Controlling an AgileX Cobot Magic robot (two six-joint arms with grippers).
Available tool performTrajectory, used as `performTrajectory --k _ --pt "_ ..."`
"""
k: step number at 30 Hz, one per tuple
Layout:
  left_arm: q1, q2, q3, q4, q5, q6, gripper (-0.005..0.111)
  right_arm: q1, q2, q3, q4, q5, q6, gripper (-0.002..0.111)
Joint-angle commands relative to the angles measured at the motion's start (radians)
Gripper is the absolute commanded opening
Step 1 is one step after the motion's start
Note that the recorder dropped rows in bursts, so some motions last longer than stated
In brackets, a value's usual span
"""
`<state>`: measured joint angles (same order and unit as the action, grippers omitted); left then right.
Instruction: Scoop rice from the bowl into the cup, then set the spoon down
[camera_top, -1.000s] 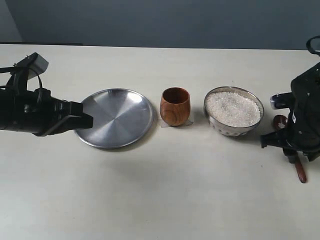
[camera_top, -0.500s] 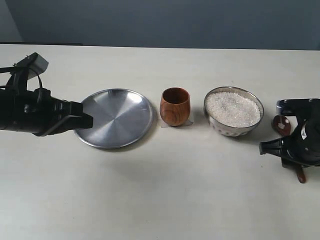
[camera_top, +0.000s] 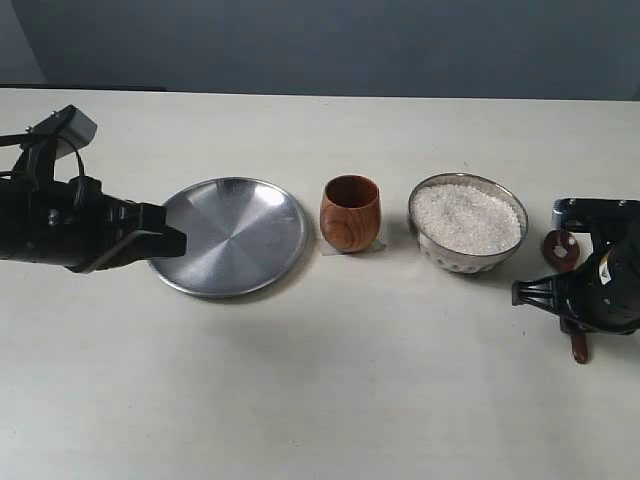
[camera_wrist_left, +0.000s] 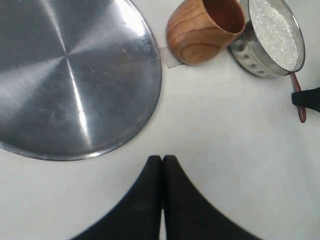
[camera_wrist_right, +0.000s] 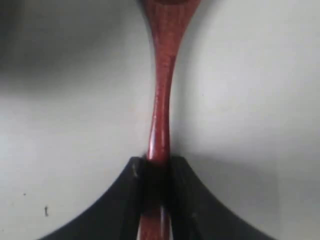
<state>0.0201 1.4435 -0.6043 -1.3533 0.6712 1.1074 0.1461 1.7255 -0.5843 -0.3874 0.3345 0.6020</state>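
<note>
Exterior view: pale, matte bench (camera_top: 330, 400) with a row of things across it. At the left, a broad flat plate (camera_top: 230, 235) of brushed steel, round, with a shallow rim. Just to its right, a barrel-shaped cup (camera_top: 350, 212) of reddish-brown wood, grain showing, upright. Next, a small shiny steel bowl (camera_top: 465, 260) with faceted sides, heaped with fine white rice (camera_top: 467, 217). Right of the bowl and apart from it, a slim dark wooden spoon (camera_top: 560, 248), oval end nearest the bowl, thin handle running under the black right gripper (camera_top: 577, 318). Black, tapered left gripper (camera_top: 178, 242) at the plate's left edge.

Left wrist view: two curved matte black fingers pressed together, nothing between them, over bare bench near the plate's rim. Fine brush marks fanning across the steel. Smooth, rounded cup wall beside the dimpled bowl.

Right wrist view: clamped on the spoon's handle, a smooth red-brown stick, black fingers touching it on both sides.
</note>
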Motion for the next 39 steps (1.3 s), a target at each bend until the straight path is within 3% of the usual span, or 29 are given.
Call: performTrajectory --k 1,8,13,21,32,39 --pt "-0.004 -0.001 -0.004 -0.013 0.001 0.003 0.0 0.002 0.03 0.038 -0.037 0.131 -0.001 -0.001" --pt "-0.004 -0.001 -0.004 -0.017 0.007 0.003 0.0 0.005 -0.143 -0.004 -0.055 0.335 -0.091 -0.001" --pt "-0.004 -0.001 -0.004 -0.029 0.007 0.003 0.0 0.005 -0.254 -0.139 -0.106 0.635 -0.249 -0.001" --pt "-0.004 -0.001 -0.004 -0.039 0.014 0.003 0.0 0.005 -0.303 -0.375 -0.001 0.84 -0.503 -0.001" --pt "-0.004 -0.001 -0.004 -0.042 0.035 0.003 0.0 0.144 -0.137 -0.584 -0.016 0.887 -0.638 -0.001" --pt "-0.004 -0.001 -0.004 -0.039 0.048 0.003 0.0 0.16 -0.057 -0.63 -0.009 0.887 -0.655 -0.001"
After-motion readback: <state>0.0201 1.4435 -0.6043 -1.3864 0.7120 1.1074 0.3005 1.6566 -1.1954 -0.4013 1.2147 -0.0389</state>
